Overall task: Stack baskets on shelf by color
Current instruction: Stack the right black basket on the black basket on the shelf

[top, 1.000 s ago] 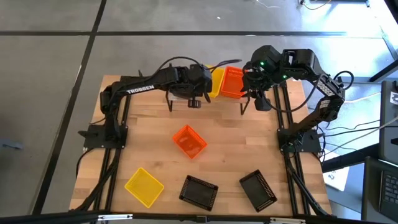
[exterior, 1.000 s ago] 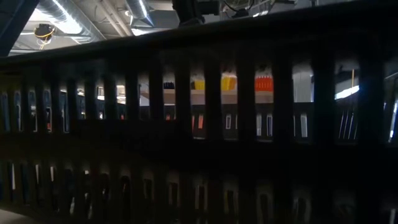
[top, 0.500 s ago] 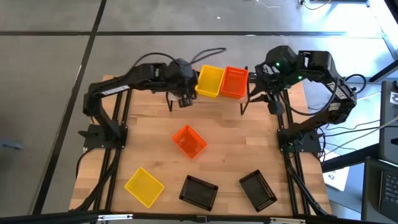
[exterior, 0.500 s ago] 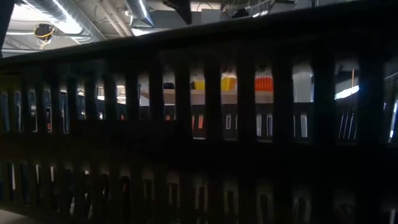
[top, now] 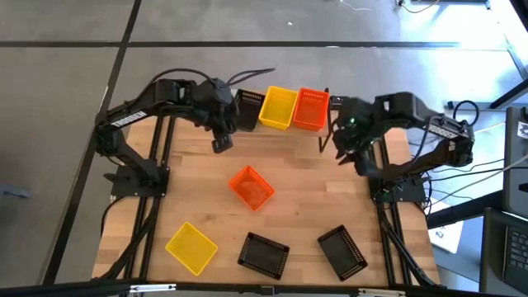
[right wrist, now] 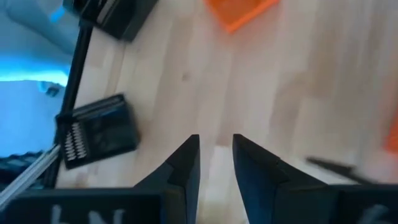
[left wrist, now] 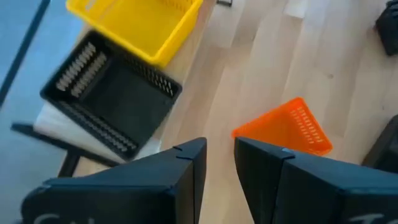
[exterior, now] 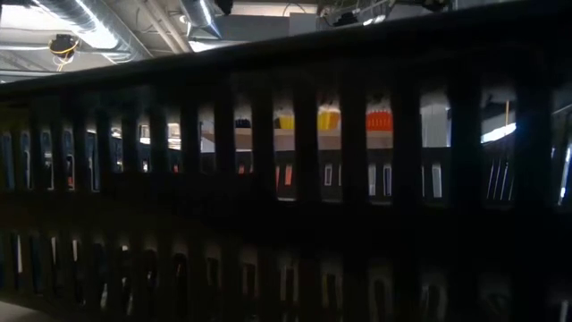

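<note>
Pale wood planks made up the desk (top: 297, 190) beneath me. My left end effector (top: 221, 142) hung at ten o'clock with its fingers a narrow gap apart, holding nothing; my right end effector (top: 340, 145) at two o'clock stood likewise. On the shelf (top: 276, 128) at twelve o'clock sat a black basket (top: 249, 108), a yellow basket (top: 279, 107) and an orange basket (top: 309, 108), all perforated plastic. One tilted orange basket (top: 251, 186) lay mid-desk; a yellow one (top: 191, 247) and two black ones (top: 264, 254) (top: 342, 252) lay at six o'clock.
</note>
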{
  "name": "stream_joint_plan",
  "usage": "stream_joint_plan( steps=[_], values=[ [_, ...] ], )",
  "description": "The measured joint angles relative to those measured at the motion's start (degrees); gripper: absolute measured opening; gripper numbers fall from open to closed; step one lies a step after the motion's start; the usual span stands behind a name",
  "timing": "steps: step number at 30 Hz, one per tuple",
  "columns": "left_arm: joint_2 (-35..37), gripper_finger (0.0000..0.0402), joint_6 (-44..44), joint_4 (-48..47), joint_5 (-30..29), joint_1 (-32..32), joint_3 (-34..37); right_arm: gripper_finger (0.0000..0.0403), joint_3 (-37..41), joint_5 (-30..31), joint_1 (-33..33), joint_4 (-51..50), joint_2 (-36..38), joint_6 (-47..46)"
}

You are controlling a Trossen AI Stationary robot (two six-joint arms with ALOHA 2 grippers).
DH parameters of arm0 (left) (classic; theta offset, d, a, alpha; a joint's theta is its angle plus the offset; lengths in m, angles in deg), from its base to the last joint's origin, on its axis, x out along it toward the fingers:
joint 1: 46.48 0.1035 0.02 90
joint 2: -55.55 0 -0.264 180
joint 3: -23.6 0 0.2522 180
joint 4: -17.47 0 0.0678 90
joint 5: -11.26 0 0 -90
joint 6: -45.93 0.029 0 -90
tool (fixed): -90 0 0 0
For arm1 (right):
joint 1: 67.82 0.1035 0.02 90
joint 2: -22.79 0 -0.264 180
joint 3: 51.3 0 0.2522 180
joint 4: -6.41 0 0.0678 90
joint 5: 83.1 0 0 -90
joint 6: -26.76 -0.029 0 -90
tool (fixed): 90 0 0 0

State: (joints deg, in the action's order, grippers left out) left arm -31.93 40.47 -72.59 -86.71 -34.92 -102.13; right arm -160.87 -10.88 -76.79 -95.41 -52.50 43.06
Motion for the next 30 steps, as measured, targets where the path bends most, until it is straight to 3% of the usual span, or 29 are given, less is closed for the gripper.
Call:
stream_joint_plan(
  steps=[5,15,21,28,30],
  values=[
    [0.8,0.0075,-1.9,-4.0,0.0,0.0,0.0,0.0092,7.0,0.1,4.1,0.1,0.7,-2.2],
    [0.5,0.0075,-1.5,-5.0,0.0,0.0,0.1,0.0092,20.9,0.1,14.9,3.1,0.8,2.3],
    [0.5,0.0075,1.0,-5.1,0.0,0.0,0.1,0.0092,30.9,-0.5,19.2,12.2,0.8,1.8],
    [0.5,0.0075,1.8,-5.1,0.0,0.0,0.1,0.0092,40.9,-10.3,23.9,27.6,0.8,-3.7],
    [0.5,0.0075,2.6,-5.1,0.0,0.0,0.1,0.0092,43.0,-10.5,25.5,31.3,0.8,-5.2]
  ],
)
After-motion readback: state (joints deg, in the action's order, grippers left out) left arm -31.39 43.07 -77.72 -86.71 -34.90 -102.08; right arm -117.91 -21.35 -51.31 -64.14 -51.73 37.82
